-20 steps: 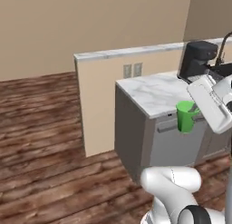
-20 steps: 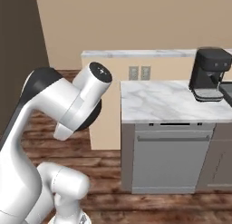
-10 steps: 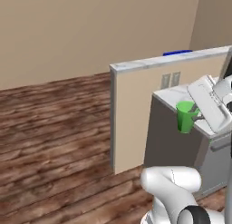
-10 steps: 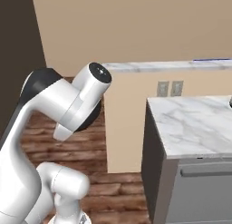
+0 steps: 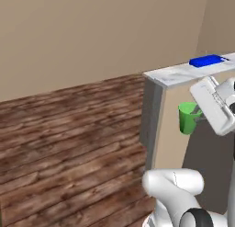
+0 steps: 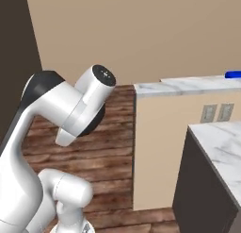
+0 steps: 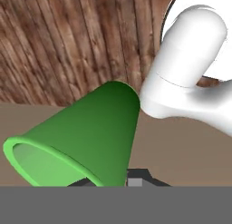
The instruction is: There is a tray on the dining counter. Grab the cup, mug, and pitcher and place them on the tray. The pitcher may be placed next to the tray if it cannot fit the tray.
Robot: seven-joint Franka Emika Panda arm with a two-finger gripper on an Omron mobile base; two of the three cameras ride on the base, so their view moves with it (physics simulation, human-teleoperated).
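Out past the end of the long white marble dining counter (image 5: 172, 73), the gripper (image 5: 198, 114) stays clamped on the small green tapered cup (image 5: 187, 117), carried aloft as the base has swung round, bringing the flat blue tray (image 5: 207, 61) nearer for delivery.

Tray (image 5: 207, 61) lies on the dining counter (image 5: 176, 74), near its far edge; cup (image 5: 187, 117) hangs in front of the counter's side, above the floor (image 5: 69, 143)
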